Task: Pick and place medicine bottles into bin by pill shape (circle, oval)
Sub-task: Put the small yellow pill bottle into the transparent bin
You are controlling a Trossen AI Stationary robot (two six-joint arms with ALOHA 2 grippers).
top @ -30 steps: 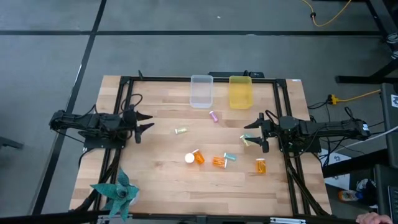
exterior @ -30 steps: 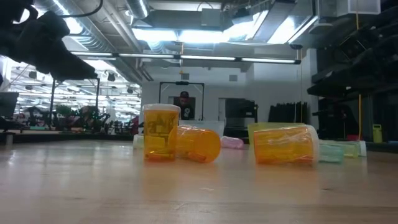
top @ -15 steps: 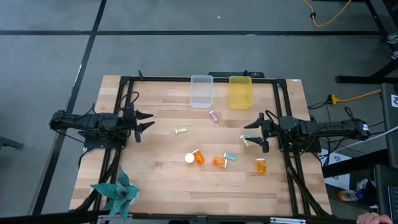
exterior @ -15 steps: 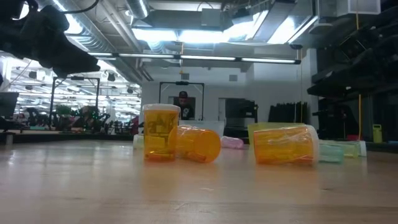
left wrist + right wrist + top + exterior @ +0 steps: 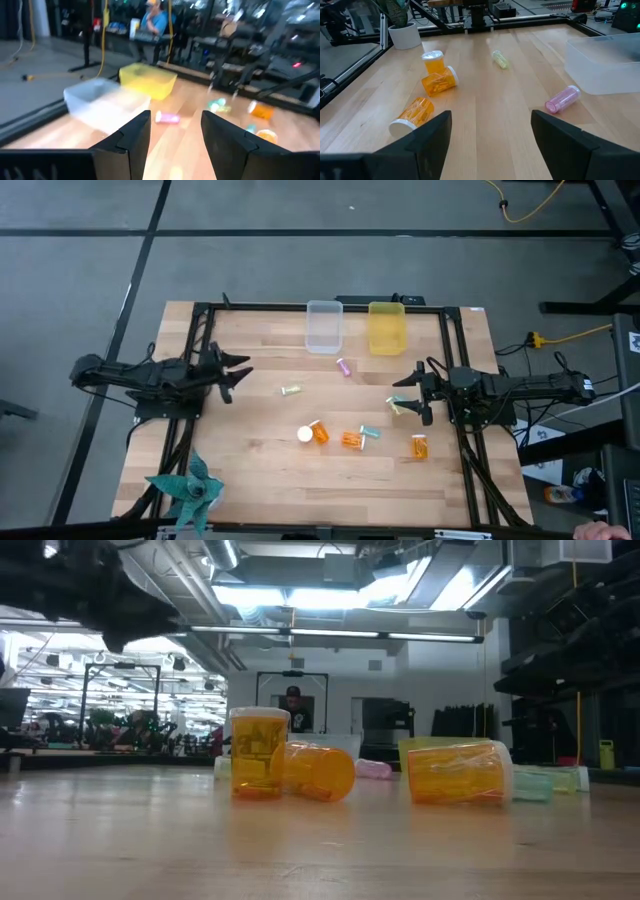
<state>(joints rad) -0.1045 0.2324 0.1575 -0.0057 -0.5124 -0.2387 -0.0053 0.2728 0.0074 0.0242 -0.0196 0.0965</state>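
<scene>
Amber medicine bottles with white caps lie mid-table: one upright (image 5: 305,434), three on their sides (image 5: 321,432) (image 5: 352,440) (image 5: 419,447). Small vials lie around them: pink (image 5: 345,367), pale green (image 5: 291,390), teal (image 5: 370,432), and another (image 5: 393,406) right by my right gripper. My left gripper (image 5: 240,377) hovers open over the table's left part, pointing level toward the bottles, well short of them. My right gripper (image 5: 400,396) stands open at the right, with nothing between its fingers (image 5: 425,140).
A clear bin (image 5: 324,326) and a yellow bin (image 5: 386,327) stand side by side at the far edge. A teal-green plant in a white pot stands at the near left corner. A black frame (image 5: 200,310) runs around the wooden top. A person shows in the room behind (image 5: 294,708).
My left gripper has risen, tipped its fingers up to level, and gone a little toward the table's right edge, still open. The right arm and all bottles have kept still.
</scene>
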